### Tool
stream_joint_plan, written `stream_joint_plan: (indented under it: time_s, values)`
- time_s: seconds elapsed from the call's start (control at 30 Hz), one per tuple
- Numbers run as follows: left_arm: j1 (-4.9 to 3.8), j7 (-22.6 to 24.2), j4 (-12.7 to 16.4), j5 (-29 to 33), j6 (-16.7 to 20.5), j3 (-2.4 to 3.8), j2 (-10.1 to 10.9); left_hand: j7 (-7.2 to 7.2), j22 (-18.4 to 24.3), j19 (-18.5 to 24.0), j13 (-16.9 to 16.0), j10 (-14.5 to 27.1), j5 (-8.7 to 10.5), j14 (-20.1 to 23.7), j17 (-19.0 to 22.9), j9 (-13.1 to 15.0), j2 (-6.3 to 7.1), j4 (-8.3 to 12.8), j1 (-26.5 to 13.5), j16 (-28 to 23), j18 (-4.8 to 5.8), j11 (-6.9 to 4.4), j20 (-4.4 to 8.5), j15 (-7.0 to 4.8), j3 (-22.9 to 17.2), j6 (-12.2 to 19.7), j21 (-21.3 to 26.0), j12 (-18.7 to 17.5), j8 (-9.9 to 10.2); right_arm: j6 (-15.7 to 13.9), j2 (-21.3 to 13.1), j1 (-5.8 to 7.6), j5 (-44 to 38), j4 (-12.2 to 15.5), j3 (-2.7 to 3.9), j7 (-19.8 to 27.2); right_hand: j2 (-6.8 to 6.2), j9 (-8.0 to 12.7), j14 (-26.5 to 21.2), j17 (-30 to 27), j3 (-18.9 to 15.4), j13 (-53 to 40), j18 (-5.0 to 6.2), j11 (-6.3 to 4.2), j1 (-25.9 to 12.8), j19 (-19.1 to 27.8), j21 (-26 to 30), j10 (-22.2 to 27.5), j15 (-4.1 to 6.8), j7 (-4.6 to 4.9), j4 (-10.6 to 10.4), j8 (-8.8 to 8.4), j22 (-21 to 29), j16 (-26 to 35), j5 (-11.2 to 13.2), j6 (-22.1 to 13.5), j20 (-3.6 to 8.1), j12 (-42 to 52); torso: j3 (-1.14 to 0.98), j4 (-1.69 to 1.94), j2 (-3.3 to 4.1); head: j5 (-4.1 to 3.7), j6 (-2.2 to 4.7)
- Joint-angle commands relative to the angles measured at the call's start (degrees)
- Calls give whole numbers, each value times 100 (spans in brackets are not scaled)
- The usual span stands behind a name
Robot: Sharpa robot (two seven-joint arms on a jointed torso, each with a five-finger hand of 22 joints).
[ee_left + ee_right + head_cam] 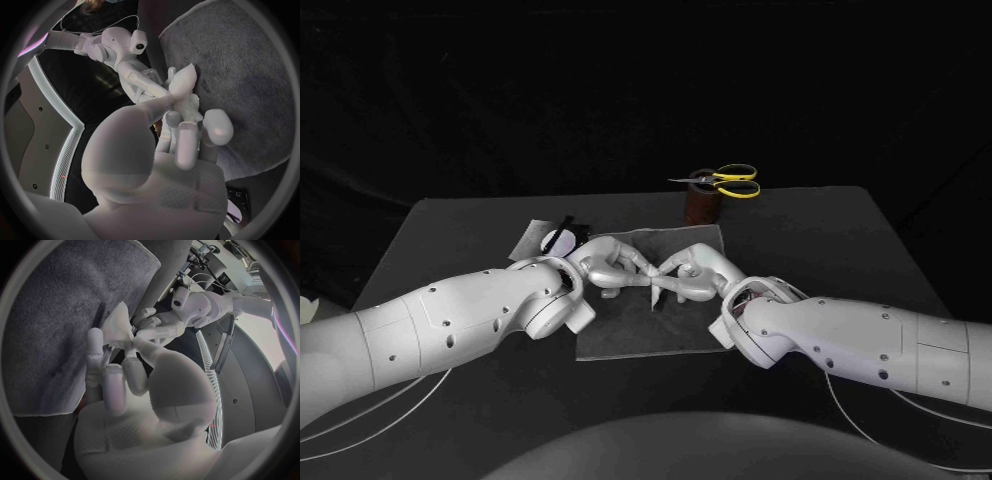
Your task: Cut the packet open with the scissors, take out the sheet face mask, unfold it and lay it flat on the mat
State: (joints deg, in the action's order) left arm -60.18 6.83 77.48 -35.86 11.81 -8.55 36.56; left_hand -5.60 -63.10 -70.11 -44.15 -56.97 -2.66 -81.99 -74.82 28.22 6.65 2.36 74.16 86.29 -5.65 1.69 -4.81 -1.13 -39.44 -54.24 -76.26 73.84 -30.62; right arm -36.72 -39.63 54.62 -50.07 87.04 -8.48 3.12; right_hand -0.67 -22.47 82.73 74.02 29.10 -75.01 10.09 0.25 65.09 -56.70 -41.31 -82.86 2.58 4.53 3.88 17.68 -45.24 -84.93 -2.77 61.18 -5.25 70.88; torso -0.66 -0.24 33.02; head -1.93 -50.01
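Bench (877,250) black, with the grey mat (639,332) spread at its middle. Both arms reach in over the mat. Left hand (610,262) and right hand (697,272) meet fingertip to fingertip well above it, fingers curled in and pinching a small pale wad between them, best read as the sheet mask (183,82); the left wrist view shows it bunched, not spread.

Packet (548,238) lies at the mat's far left corner, apart from the hands; whether its edge is cut I cannot tell. Scissors (723,180) rest on a brown holder (701,206) at the back of the bench, well clear.

Judgement: cutting and taking out look done. Unfolding is the step in hand. Laying the mask flat on the mat is not yet done.
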Motion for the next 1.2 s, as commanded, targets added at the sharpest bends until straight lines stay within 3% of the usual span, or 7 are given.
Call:
stream_joint_plan:
  time_s: [0.03, 0.33, 1.2]
  values:
    - [7, 44, 40, -88, -178, -5, -27, -22, -10, 7, -8, -9, -10, -3, -10, 145, -7, -4, -35, 29, -52, -21, 29, -43, -23, 12, -12, -20, -34, -48, 22, 13, 41, 28, 20, 182, -5, -15, 33, -8, 15, -105, 39, 10, 15, -59, -28, -31, -13, 4, -28, 17, -10, -32, 2, 30, -1, 12, 1, -1, -1, -3, 1]
    - [7, 51, 33, -110, -103, -5, -19, -16, -25, -4, -23, -24, -11, -11, -25, 162, -17, 14, -31, 33, -49, -29, 33, -50, -45, 14, -20, -16, -54, -108, -5, 13, 129, 24, 24, 226, 174, -65, 116, 140, 365, -218, 36, -11, 273, -112, -64, -117, 17, -9, 136, 96, -48, -71, 0, 58, 42, 160, 1, 0, -1, -3, 1]
    - [7, -16, 14, -60, 88, -6, 37, -8, -37, -15, -54, -57, -11, -22, -42, 186, -20, 32, -45, 39, -47, -34, 40, -58, -76, 13, -28, -2, -83, -163, -177, 13, 344, 77, 43, 295, 135, -97, 176, 248, 516, -329, 32, -19, 221, -142, -112, -190, 25, -18, 177, 158, -97, -106, 1, 100, 63, 304, -1, -5, -1, 11, 1]
